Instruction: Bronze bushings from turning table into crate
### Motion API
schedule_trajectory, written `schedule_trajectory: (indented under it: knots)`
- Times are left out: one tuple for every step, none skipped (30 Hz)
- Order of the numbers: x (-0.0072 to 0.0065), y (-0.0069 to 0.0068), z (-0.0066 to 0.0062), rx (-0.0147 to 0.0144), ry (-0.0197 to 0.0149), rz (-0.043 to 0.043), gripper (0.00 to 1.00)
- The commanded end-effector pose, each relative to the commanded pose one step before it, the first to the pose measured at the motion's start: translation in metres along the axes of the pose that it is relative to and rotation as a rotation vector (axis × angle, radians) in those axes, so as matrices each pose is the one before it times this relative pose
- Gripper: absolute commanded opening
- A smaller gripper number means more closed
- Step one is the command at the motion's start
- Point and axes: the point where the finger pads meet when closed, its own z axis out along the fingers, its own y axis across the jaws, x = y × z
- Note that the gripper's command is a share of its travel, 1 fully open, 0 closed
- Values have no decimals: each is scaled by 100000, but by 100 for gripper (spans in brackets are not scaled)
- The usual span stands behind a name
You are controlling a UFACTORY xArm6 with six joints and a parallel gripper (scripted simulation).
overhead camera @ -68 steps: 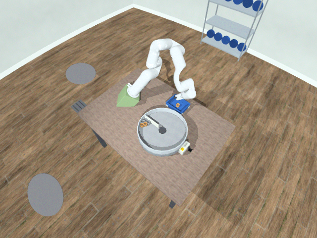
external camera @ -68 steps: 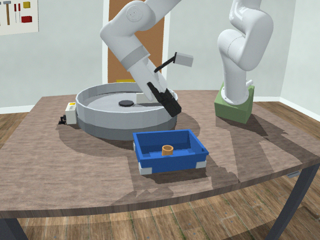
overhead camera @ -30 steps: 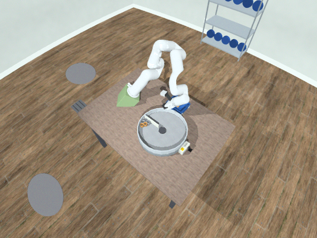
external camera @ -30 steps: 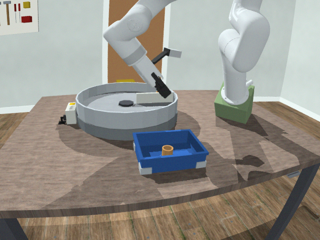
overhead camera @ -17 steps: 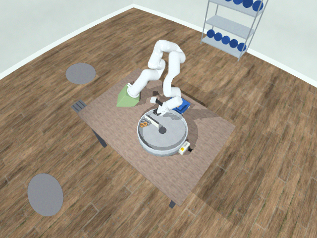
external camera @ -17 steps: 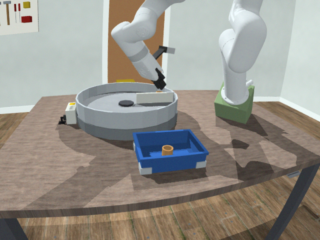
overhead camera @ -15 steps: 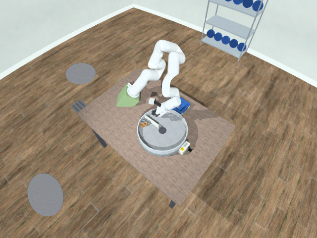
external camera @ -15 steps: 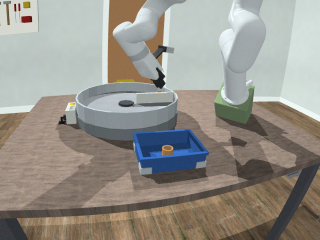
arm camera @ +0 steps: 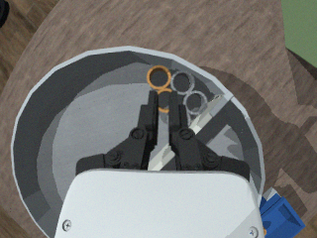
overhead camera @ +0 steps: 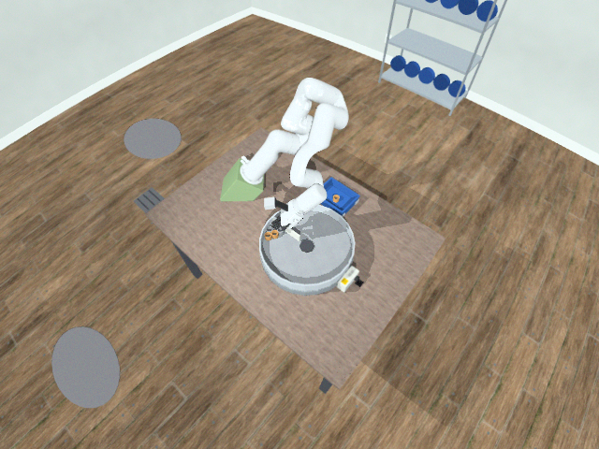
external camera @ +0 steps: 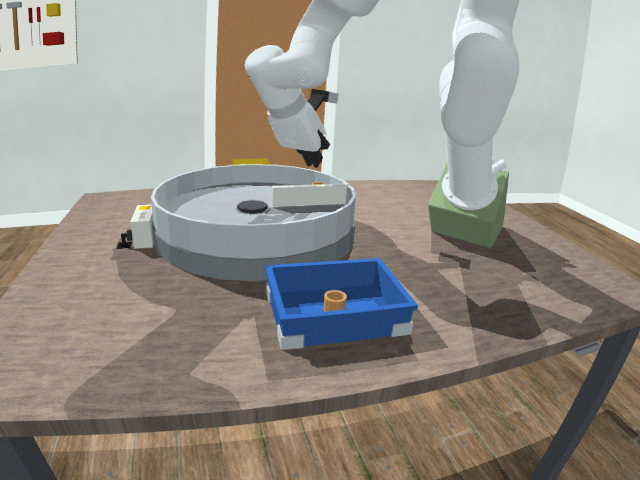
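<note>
My gripper (overhead camera: 279,223) (external camera: 312,161) (arm camera: 163,102) hangs above the turning table (overhead camera: 319,265) (external camera: 248,238) (arm camera: 89,129), its fingers parted by a narrow gap with nothing between them. Below the fingertips, a bronze bushing (arm camera: 164,110) is partly hidden by them. Another bronze bushing (overhead camera: 268,236) (arm camera: 149,78) stands beside it, near the wall. Two steel bushings (arm camera: 192,83) (arm camera: 205,103) stand to their right in the wrist view; part of a third shows behind a finger. The blue crate (overhead camera: 351,195) (external camera: 356,328) (arm camera: 284,216) holds one upright bronze bushing (overhead camera: 336,196) (external camera: 334,301).
A pale divider (overhead camera: 293,235) (external camera: 310,196) (arm camera: 204,116) stands on the turning table beside the bushings. The table's raised rim surrounds them. A dark hub (overhead camera: 306,245) (external camera: 252,206) is at its centre. A white box (overhead camera: 347,279) (external camera: 142,227) sits against its outer wall.
</note>
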Motion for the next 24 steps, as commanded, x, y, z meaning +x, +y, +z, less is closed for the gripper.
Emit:
schedule_trajectory:
  knots:
    - [593, -927, 560, 2643, -597, -2556, 10]
    - [52, -46, 41, 166, 9, -213, 10]
    - [34, -29, 26, 107, 6, -138, 10]
    - [0, 0, 0, 0, 0, 0, 10]
    - [0, 0, 0, 0, 0, 0, 10]
    - [19, -16, 15, 59, 3, -77, 10]
    - [8, -7, 6, 25, 1, -33, 10]
    - [2, -2, 1, 6, 0, -8, 10]
    - [0, 0, 0, 1, 0, -1, 10]
    - [0, 0, 0, 0, 0, 0, 10]
    - [0, 0, 0, 0, 0, 0, 10]
    - [0, 0, 0, 0, 0, 0, 10]
    - [0, 0, 0, 0, 0, 0, 10]
    - [0, 0, 0, 0, 0, 0, 10]
    - [0, 0, 0, 0, 0, 0, 10]
    - [0, 0, 0, 0, 0, 0, 10]
    - [0, 0, 0, 0, 0, 0, 10]
    - [0, 0, 0, 0, 0, 0, 10]
    - [1, -2, 1, 0, 0, 0, 10]
    - [6, -9, 5, 0, -1, -1, 10]
    - [0, 0, 0, 0, 0, 0, 10]
    - [0, 0, 0, 0, 0, 0, 10]
    - [13, -18, 11, -1, -2, -1, 10]
    - [18, -25, 15, -1, -3, -1, 10]
